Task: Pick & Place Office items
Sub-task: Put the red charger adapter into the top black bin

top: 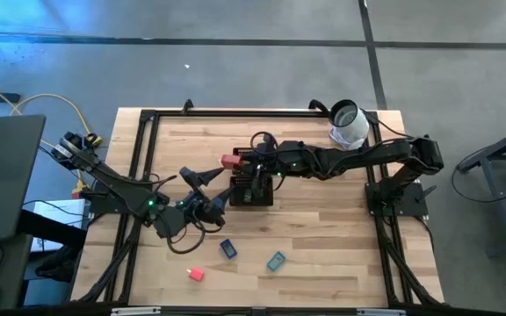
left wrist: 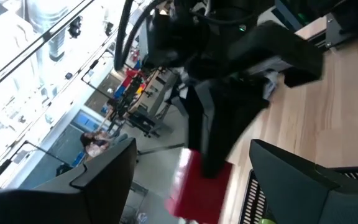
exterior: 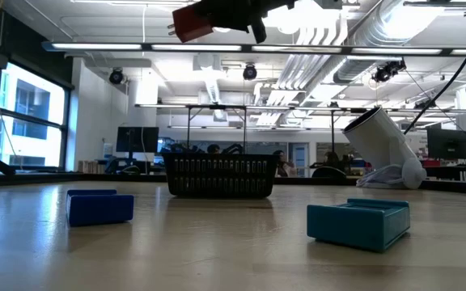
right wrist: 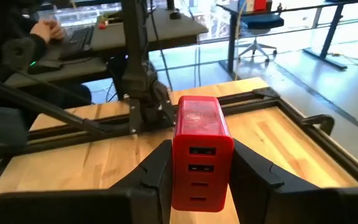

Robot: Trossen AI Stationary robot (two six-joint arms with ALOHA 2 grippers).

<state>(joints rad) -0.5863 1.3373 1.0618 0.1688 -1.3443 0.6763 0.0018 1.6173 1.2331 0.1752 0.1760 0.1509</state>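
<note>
While right tool (right wrist: 197, 171) grips red charger (right wrist: 199, 149), black tray (exterior: 220, 175) sits below

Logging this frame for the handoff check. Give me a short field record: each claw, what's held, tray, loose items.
right claw: shut on the red charger, raised above the table beside the black tray
left claw: open, holding nothing, near the tray's left side
tray: black mesh, mid-table; contents not clear
loose items on table: blue block, teal block, small red piece, all near the front edge
other: white roll at the far right corner
</note>
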